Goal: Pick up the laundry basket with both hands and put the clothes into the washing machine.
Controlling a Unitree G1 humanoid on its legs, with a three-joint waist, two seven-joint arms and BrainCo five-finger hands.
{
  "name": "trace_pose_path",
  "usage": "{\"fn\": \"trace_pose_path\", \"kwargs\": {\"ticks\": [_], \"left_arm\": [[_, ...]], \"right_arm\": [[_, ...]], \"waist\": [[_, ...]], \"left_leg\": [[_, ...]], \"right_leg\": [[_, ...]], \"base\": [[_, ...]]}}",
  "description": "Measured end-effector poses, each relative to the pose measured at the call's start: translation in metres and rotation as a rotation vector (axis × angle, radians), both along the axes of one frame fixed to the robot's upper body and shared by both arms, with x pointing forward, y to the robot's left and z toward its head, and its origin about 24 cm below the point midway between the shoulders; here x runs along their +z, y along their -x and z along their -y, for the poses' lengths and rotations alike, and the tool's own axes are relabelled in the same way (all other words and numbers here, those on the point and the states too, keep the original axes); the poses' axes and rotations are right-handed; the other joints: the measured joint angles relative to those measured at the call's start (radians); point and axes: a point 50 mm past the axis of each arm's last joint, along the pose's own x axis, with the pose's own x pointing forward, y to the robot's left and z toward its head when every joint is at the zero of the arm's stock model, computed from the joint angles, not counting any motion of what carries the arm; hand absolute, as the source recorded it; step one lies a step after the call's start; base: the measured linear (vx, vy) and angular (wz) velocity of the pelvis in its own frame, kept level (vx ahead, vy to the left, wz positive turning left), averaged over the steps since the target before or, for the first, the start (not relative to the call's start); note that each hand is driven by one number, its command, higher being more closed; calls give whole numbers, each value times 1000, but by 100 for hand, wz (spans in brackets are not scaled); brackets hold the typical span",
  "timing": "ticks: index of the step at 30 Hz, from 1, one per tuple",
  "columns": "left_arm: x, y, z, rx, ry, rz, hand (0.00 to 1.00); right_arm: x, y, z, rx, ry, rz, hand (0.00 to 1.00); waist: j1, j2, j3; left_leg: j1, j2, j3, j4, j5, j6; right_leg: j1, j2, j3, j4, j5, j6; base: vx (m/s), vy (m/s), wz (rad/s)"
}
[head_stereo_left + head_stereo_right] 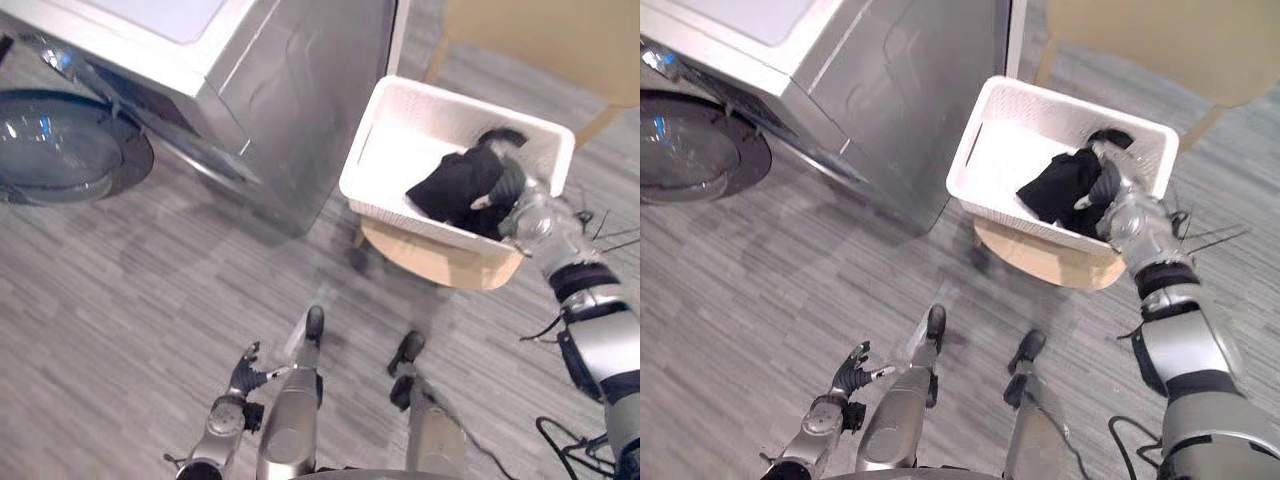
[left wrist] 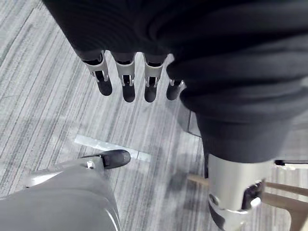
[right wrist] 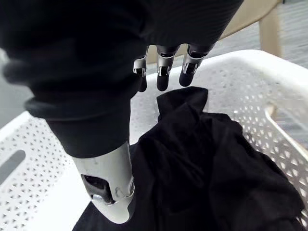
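Nearest, the left hand (image 1: 238, 372) hangs low beside the robot over the grey plank floor (image 1: 150, 300). Its fingers (image 2: 127, 84) are straight and slightly apart, holding nothing and touching nothing. Further out on the right side, the right hand (image 1: 507, 183) reaches down into the white laundry basket (image 1: 400, 95). Its fingers (image 3: 162, 79) are stretched out straight, just above the heap of black clothes (image 1: 455, 185). The thumb lies beside the cloth, not closed round it, so the hand is open and grips neither the clothes nor the basket. The clothes are bunched at the end of the basket nearer the right arm, and the other end shows bare white bottom. The basket has perforated walls and sits on a low stool (image 1: 440, 262) of pale wood. No hand is on its rim. Just to the left of the basket, almost against its corner, stands the grey washing machine (image 1: 260, 90). Its round glass door (image 1: 60, 150) is on the front, well away from the basket toward the robot's left. Beyond the basket is a pale wooden table (image 1: 560, 40), one leg slanting down near the basket's far corner.
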Motion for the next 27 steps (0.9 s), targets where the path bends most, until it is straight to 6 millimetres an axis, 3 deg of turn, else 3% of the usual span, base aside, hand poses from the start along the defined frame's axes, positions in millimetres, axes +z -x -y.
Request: {"fn": "trace_pose_path", "kwargs": {"ticks": [4, 6, 9, 10, 13, 18, 27], "left_arm": [[9, -14, 9, -2, 31, 57, 0], [19, -24, 21, -21, 69, 117, 0], [27, -36, 33, -38, 109, 157, 0], [29, -39, 37, -52, 114, 165, 0], [32, -42, 39, -53, 126, 178, 0], [40, -52, 41, -59, 133, 209, 0], [42, -54, 39, -49, 136, 222, 0]], "right_arm": [[21, -2, 7, -42, 73, 22, 0], [29, -2, 17, -93, 105, 10, 0], [37, -1, 22, -125, 134, 2, 0], [35, 0, 24, -136, 144, -13, 100], [32, 0, 25, -144, 166, -31, 100], [40, -2, 21, -118, 87, -5, 100], [47, -7, -13, 44, -298, 157, 100]], "waist": [[22, 24, 30], [55, 40, 38], [66, 65, 53], [81, 68, 60], [100, 69, 65], [104, 69, 65], [69, 63, 69]], "left_leg": [[-53, -15, -37, -2, 25, -26], [-89, -15, -54, -7, 31, -30], [-126, -20, -83, -21, 70, -60], [-132, -19, -85, -21, 70, -60], [-141, -20, -86, -21, 70, -60], [-141, -15, -102, -22, 70, -60], [-57, -4, -71, -24, 64, -55]], "right_leg": [[-35, -8, 1, -4, 2, 2], [-68, -7, 0, -7, 2, 2], [-87, -11, -13, -17, 5, 6], [-92, -9, -13, -19, 5, 7], [-101, -10, -12, -20, 5, 7], [-99, -2, -10, -20, 5, 7], [-44, 8, 50, -7, 5, 8]], "base": [[32, -47, 20], [13, -68, 11], [-5, -64, 26], [-14, -60, 7], [-15, -58, 0], [-33, -38, 0], [-46, -40, -8]]}}
